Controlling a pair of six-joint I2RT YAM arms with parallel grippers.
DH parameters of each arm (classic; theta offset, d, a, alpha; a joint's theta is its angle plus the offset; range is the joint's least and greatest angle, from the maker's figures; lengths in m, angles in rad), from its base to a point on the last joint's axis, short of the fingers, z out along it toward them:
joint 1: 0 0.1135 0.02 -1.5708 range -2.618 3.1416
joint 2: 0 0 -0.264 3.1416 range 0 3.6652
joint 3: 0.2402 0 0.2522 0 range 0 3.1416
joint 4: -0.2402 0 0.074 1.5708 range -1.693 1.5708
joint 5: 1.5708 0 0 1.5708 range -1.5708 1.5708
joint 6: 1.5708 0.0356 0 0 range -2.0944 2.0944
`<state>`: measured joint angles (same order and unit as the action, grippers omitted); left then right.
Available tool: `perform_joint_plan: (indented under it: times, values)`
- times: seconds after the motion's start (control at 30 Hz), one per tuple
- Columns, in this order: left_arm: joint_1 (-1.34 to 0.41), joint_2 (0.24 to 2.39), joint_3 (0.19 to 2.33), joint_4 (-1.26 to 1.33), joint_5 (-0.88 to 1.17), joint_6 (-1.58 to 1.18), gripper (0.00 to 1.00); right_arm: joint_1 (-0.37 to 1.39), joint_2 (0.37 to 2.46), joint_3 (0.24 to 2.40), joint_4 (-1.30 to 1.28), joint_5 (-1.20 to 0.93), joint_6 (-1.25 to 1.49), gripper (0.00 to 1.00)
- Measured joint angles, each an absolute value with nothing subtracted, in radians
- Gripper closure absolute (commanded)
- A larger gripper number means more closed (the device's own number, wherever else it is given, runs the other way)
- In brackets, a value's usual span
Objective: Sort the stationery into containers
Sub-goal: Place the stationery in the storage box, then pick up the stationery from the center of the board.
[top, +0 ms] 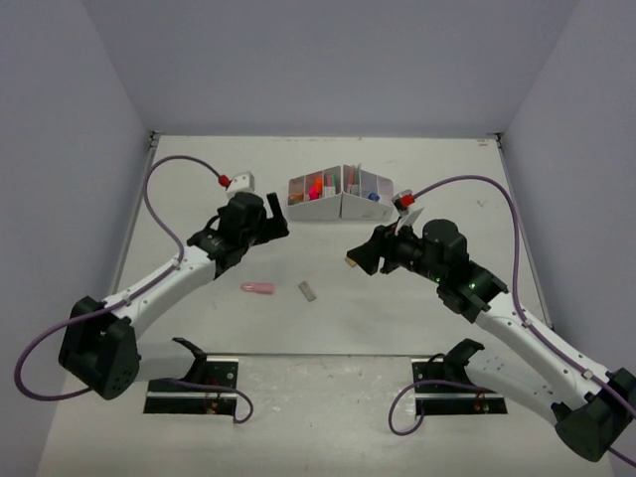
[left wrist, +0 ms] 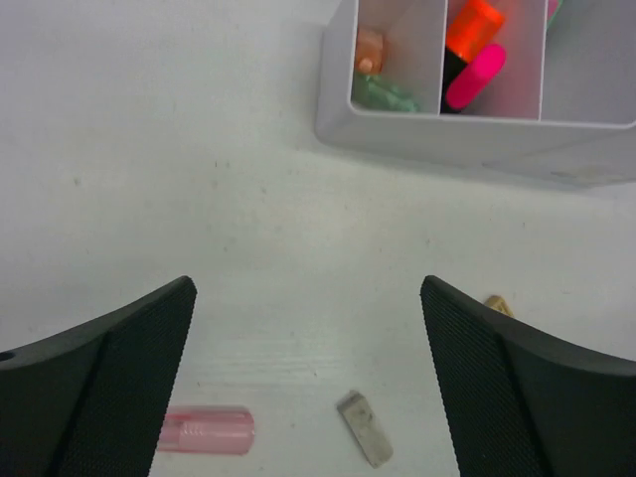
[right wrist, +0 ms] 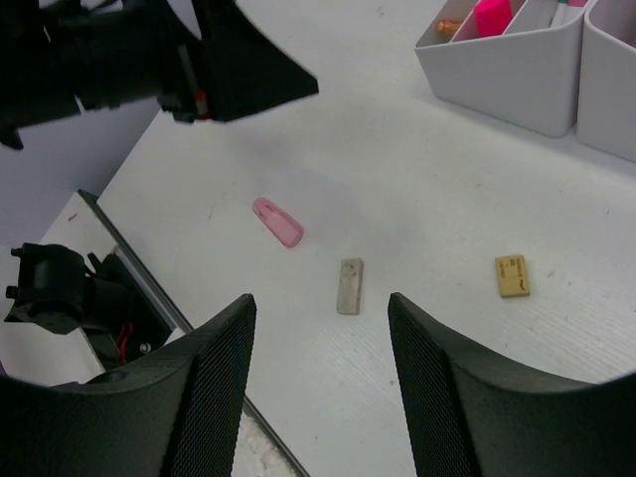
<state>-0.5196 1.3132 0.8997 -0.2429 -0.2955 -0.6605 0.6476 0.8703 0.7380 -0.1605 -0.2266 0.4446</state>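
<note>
left fingers (left wrist: 99, 383) spread wide and right fingers (right wrist: 467, 383) part open, each holding nothing.

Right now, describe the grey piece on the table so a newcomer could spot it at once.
Start at the white organiser box at the far middle of the table; three small loose pieces lie in front of it. The grey piece is the middle one, between the pink piece and the tan piece. It alone is a flat, dull, narrow rectangle.
</note>
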Motion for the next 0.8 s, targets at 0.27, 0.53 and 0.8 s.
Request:
perform_joint_plan:
  times: [0.27, 0.53, 0.8]
  values:
    - [-0.692, 1.140, 0.689, -0.524, -0.438, -1.055, 0.00, 0.648, 0.886, 0.738, -0.146, -0.235, 0.445, 0.42]
    - [-0.708, 1.002, 0.513, -0.614, -0.504, -1.355, 0.00, 0.648, 0.886, 0.738, -0.143, -0.235, 0.445, 0.42]
    - [-0.708, 1.296, 0.669, -0.698, -0.510, -1.478, 0.00, 0.648, 0.877, 0.728, -0.143, -0.235, 0.444, 0.42]
